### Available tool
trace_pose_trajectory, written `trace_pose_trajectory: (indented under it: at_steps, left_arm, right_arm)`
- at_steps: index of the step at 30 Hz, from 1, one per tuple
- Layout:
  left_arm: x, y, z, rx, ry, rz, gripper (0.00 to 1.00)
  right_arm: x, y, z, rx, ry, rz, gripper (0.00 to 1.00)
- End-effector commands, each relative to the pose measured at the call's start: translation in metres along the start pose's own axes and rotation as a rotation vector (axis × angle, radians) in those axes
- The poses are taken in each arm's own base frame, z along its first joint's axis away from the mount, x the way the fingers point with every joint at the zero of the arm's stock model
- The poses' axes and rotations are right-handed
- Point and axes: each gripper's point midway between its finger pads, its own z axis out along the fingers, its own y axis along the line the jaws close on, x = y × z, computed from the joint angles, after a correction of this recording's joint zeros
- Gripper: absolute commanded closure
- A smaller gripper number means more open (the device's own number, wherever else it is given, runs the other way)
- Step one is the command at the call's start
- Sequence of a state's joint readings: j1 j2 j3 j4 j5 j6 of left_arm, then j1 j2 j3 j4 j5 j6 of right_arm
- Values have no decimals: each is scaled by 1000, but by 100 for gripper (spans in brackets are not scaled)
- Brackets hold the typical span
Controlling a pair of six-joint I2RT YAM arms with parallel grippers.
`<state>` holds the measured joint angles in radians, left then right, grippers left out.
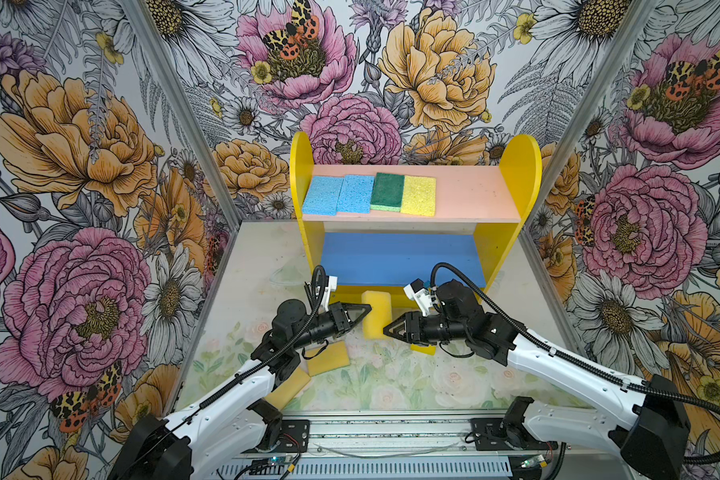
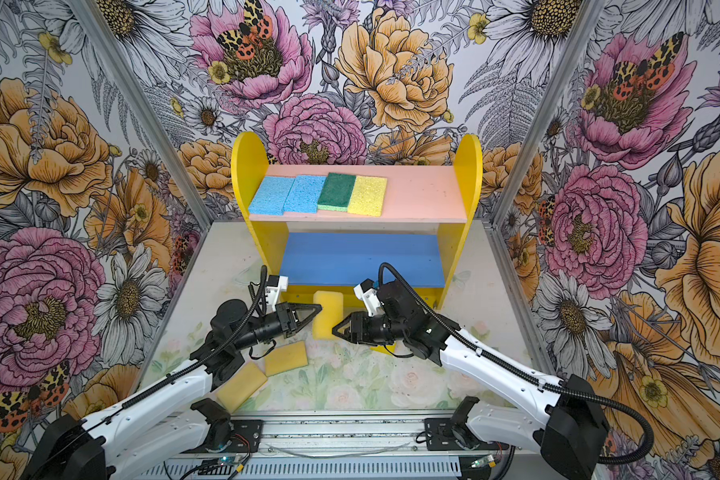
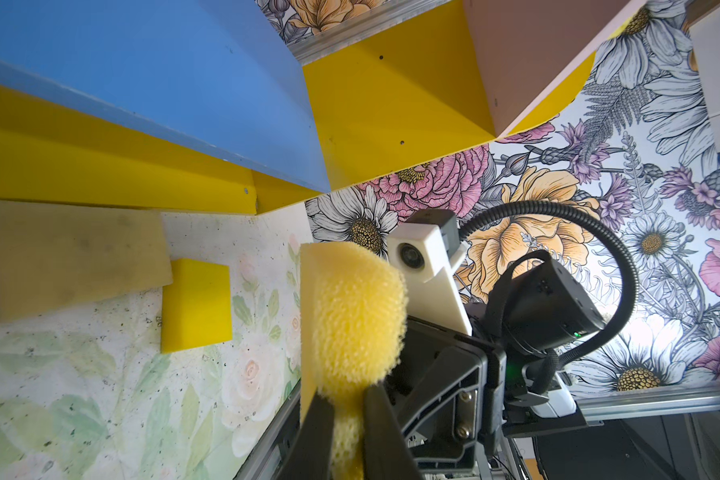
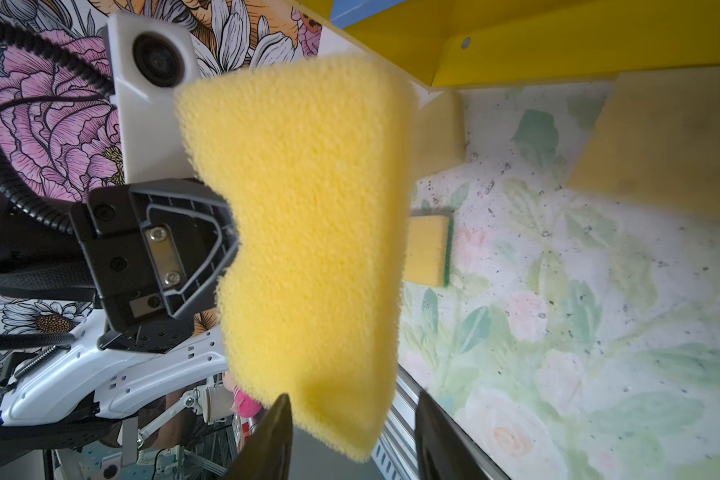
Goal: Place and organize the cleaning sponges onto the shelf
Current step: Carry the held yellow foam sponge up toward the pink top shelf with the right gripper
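Left wrist view has the left hand (image 3: 346, 401) clamped on the upright sponge's (image 3: 354, 316) thin edge in front of the shelf (image 1: 516, 174), right hand (image 4: 352, 399) spread apart around its far edge, so the soft foam may twist loose and fall.

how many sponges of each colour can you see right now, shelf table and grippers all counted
light blue sponges: 2
dark green sponge: 1
pale yellow sponge: 1
yellow sponge pinched in the left gripper: 1
small bright yellow sponge: 1
tan sponges: 2
total: 8 in view
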<state>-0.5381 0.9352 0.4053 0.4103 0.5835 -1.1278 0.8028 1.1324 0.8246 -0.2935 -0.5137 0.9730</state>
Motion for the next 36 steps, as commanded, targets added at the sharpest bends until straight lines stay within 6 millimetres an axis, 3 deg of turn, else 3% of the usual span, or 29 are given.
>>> trace_pose_trajectory:
  at_steps: [1,10,16,21,25,31,36]
  left_arm:
    - [-9,-8,-5,32,-49,22,86]
    - [-4,-13,-9,53,-42,23,85]
    - [-4,-13,-13,55,-40,20,84]
    - [-6,-14,-19,55,-37,26,57]
    - [-13,-18,-31,38,-43,51,5]
    - [-29,-28,-64,-21,-121,125,1]
    - [-26,-18,-79,-71,-144,122,1]
  right_arm:
    - [-10,26,-4,-52,-44,-41,53]
    - [-15,37,-2,-63,-69,-60,71]
    - [-18,34,-9,-38,-114,-61,100]
    - [-21,23,-19,44,-153,-54,100]
    - [-24,29,-30,86,-154,-89,100]
    - [-43,63,-67,137,-206,-183,100]
    - [-73,108,-119,200,-318,-266,100]
